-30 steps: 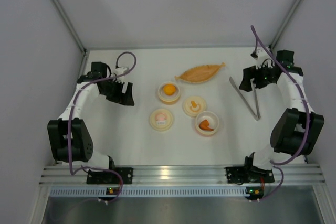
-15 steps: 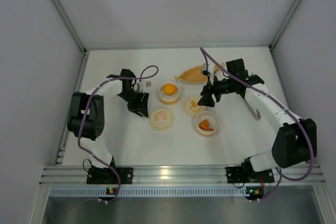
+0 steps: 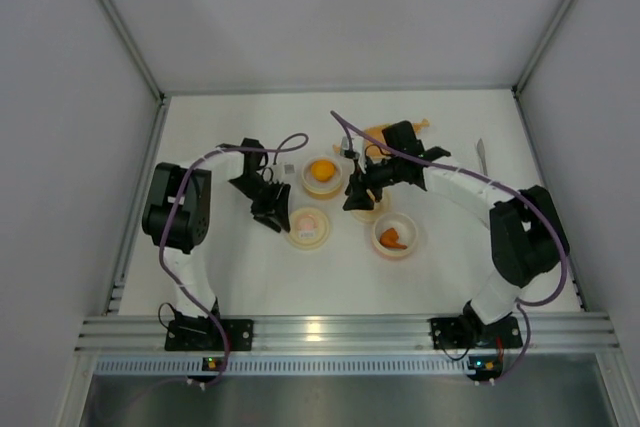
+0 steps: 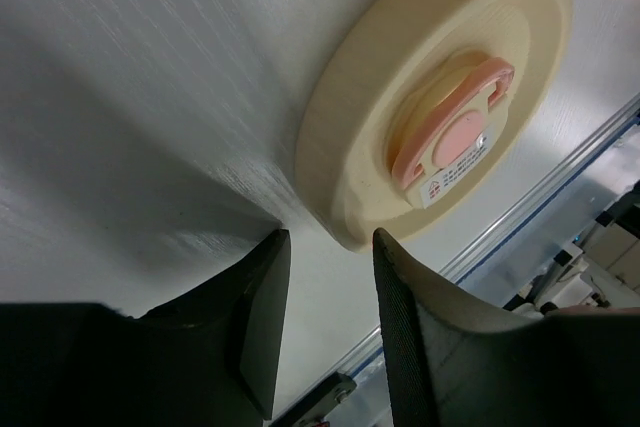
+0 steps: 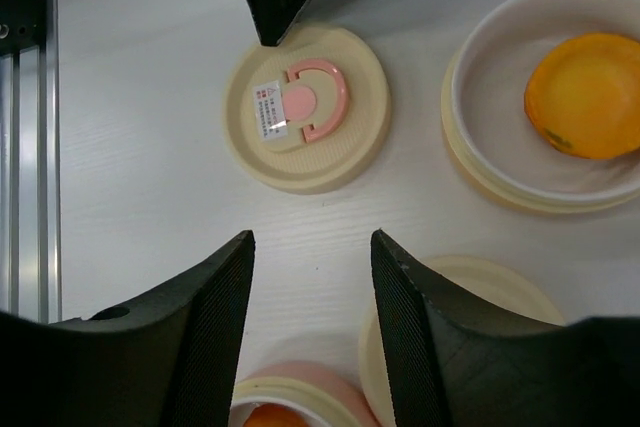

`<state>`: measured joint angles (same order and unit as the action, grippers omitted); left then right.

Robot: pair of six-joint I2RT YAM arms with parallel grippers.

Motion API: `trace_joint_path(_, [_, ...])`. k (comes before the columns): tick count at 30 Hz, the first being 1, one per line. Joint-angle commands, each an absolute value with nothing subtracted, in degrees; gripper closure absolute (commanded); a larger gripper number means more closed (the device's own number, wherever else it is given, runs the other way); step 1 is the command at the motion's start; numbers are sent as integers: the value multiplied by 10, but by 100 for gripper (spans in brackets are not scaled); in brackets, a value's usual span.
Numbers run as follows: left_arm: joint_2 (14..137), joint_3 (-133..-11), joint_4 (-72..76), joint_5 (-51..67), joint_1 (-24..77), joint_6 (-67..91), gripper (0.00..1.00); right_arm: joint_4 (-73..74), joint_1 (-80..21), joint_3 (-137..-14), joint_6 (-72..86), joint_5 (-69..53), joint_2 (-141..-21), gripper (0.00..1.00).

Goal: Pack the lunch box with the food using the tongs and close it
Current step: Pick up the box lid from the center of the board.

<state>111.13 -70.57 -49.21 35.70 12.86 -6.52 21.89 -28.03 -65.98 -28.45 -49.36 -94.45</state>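
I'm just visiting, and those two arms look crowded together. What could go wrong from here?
The left gripper and right gripper both sit close to the cream lid, so they might bump. The left fingers are at the lid's edge and could shove it aside instead of gripping. The tongs lie untouched at the far right, so the lid may go on before the food.

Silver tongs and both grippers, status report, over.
Left gripper open, empty, beside cream round lid with pink handle. Right gripper open, empty, above cream bowls. Slim silver metal tongs untouched, far right, partly hidden by right arm. Nothing blocking.
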Motion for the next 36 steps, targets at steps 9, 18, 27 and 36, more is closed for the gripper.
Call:
trace_joint_path(9, [1159,-757,-519,336,128,-37,64,98,-346,-698,-270,-537,-1019,52])
trace_joint_path(18, [1179,-780,-526,301,138,-42,70,66,-363,-734,-224,-548,-1087,53])
trace_joint_path(27, [1188,-792,-534,294,150,-44,76,40,-385,-757,-188,-537,-1138,52])
trace_joint_path(36, [1199,-805,-543,287,152,-44,82,33,-395,-779,-170,-529,-1177,40])
